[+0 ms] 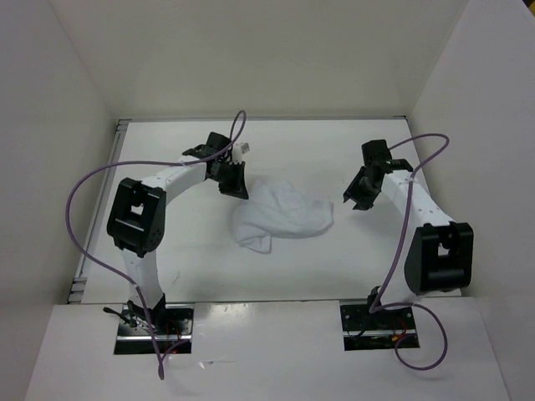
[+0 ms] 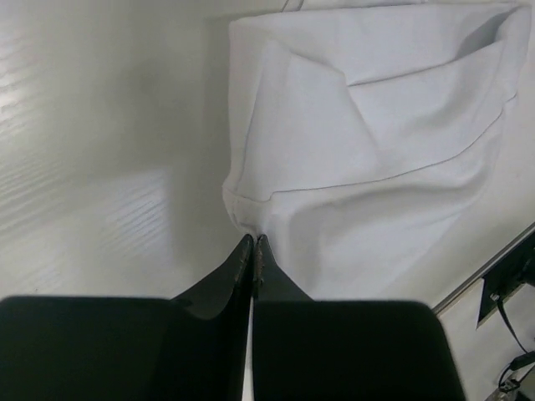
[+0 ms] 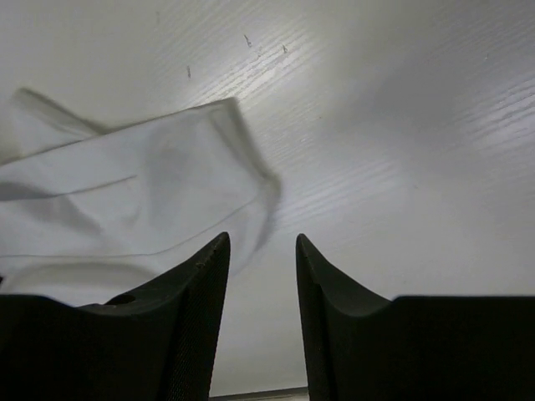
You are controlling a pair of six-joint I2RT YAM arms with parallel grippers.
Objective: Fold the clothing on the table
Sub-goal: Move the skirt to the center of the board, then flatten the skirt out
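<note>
The clothing point(image 1: 280, 217) is a crumpled white garment lying in the middle of the table point(image 1: 334, 150). My left gripper point(image 1: 234, 188) is at its upper-left corner. In the left wrist view the left gripper point(image 2: 253, 240) is shut, its tips pinched together on the corner of the clothing point(image 2: 359, 167). My right gripper point(image 1: 351, 199) hovers just off the garment's right end. From the right wrist, the right gripper point(image 3: 261, 238) is open with only bare table between its fingers. The clothing point(image 3: 125, 200) lies ahead and to the left, its edge near the left finger.
White walls enclose the table on the left, back and right. A metal rail point(image 1: 84, 276) runs along the table's left edge. Purple cables loop above both arms.
</note>
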